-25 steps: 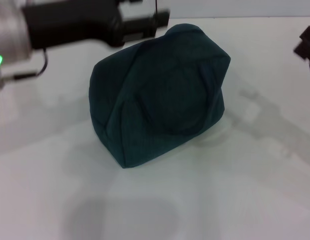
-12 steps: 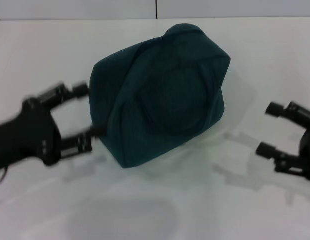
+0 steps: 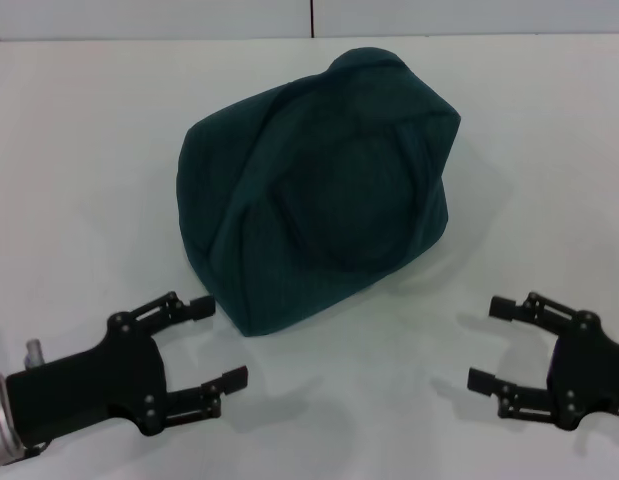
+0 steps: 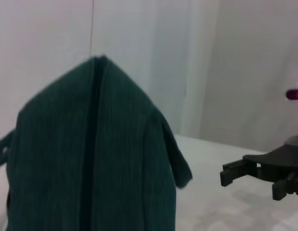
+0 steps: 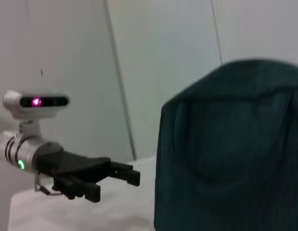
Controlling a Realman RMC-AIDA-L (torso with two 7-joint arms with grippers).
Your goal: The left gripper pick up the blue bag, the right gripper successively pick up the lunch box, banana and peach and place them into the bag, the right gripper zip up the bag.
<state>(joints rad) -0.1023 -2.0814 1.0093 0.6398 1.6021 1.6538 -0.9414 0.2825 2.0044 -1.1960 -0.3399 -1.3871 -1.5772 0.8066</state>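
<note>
The blue bag (image 3: pixel 324 195) is seen in the middle of the white bench (image 3: pixel 79 180). It is closed up and sits as a lumpy dark teal heap, with a loop handle lying flat across its front.

The left end effector (image 3: pixel 211 353) is held low near the front edge of the bench, on the left side of the bag and a little in front of it. Its two fingers (image 3: pixel 179 305) are spread wide apart, and nothing is held between them. The bag is not touched by it.

The right end effector (image 3: pixel 489 345) is held low on the other side, near the bag's right front. Its fingers (image 3: pixel 509 308) are also spread wide, and nothing is gripped. A gap is left between it and the bag.
</note>
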